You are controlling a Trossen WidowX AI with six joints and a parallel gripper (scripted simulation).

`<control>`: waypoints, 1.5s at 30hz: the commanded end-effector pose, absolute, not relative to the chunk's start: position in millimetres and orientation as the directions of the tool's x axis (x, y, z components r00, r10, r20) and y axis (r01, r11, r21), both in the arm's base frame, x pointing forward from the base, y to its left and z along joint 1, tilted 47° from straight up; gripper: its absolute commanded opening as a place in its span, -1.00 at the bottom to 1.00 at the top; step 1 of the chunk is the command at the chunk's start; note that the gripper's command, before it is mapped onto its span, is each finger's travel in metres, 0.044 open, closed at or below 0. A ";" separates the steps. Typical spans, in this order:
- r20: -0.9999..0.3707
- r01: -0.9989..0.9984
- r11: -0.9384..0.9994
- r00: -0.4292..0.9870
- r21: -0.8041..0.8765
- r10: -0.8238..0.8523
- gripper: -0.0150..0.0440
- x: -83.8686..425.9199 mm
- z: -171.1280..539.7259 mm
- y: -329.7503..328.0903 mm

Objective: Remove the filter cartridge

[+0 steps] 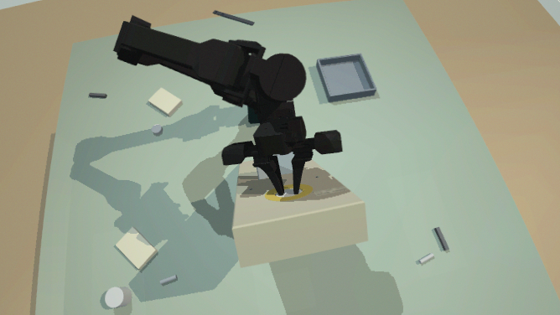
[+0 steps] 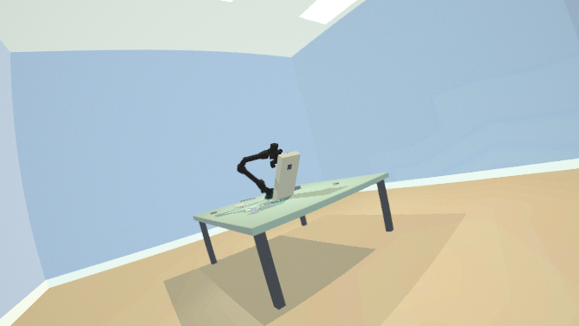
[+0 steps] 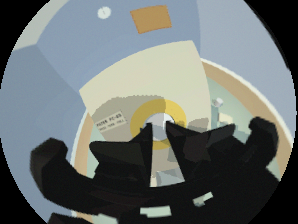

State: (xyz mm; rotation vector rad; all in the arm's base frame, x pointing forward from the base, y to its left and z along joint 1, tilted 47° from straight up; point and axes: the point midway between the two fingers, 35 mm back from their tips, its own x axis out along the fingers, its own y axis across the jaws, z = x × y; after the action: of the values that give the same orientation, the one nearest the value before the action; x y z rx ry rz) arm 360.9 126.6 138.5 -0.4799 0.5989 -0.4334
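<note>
The beige service panel (image 1: 299,234) (image 2: 287,179) (image 3: 175,70) stands upright on the table, with a yellow ring (image 1: 272,195) (image 3: 138,118) on its face. The pale round filter cartridge (image 1: 289,192) (image 3: 160,134) sits inside the ring, partly hidden by the fingertips; how far it stands out cannot be told. My gripper (image 1: 289,193) (image 3: 158,124) is open at the cartridge, its two fingertips at the face where the slots are; the slots are mostly covered. The grey-blue tray (image 1: 352,95) lies on the table, off to the right of the arm in the top view, and is empty.
Two cream blocks (image 1: 164,101) (image 1: 136,249), a white cylinder (image 1: 115,297), a small grey disc (image 1: 157,129) and several small bars lie around the table. A printed label (image 3: 111,121) is on the panel beside the ring. The panel's edges are well away from the fingertips.
</note>
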 end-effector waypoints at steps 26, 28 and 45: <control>-0.440 0.277 0.822 0.736 -0.498 -0.515 -0.49 366.6 134.4 121.8; -0.440 0.277 0.822 0.736 -0.498 -0.515 -0.49 366.6 134.4 121.8; -0.440 0.277 0.822 0.736 -0.498 -0.515 -0.49 366.6 134.4 121.8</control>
State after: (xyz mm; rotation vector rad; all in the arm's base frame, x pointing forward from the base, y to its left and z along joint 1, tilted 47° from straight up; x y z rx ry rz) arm 361.2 126.7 138.5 -0.4362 0.5872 -0.4455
